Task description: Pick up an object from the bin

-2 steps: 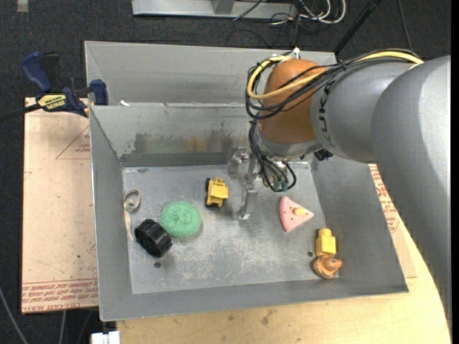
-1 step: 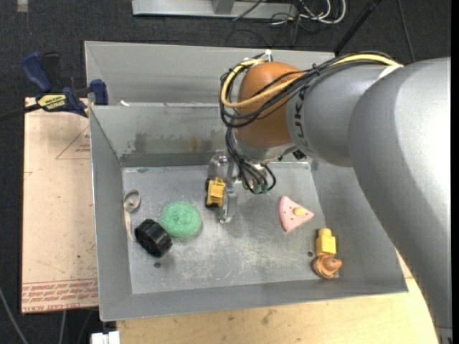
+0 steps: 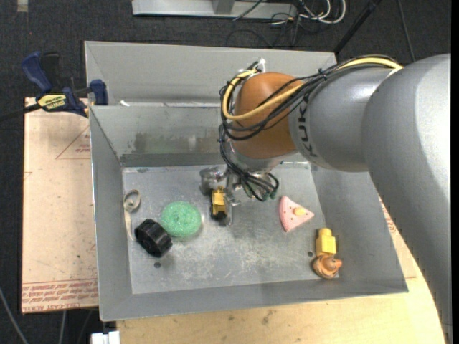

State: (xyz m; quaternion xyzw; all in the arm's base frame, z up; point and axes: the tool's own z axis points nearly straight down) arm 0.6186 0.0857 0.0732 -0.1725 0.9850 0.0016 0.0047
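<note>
My gripper (image 3: 219, 205) hangs low over the middle of the bin floor, under the orange wrist cover. A small yellow and black piece (image 3: 217, 204) sits right at its tip; I cannot tell whether it is a loose thing or part of the gripper. A green round pad (image 3: 180, 219) lies just left of the gripper, close to it but apart. To the right, a pink wedge (image 3: 294, 213) with small dots lies flat on the floor.
A black short cylinder (image 3: 153, 237) lies at the front left beside the green pad. A small grey ring (image 3: 131, 201) rests by the left wall. A yellow block (image 3: 325, 241) and an orange-brown lump (image 3: 327, 266) sit at the front right. The arm crosses the bin's right side.
</note>
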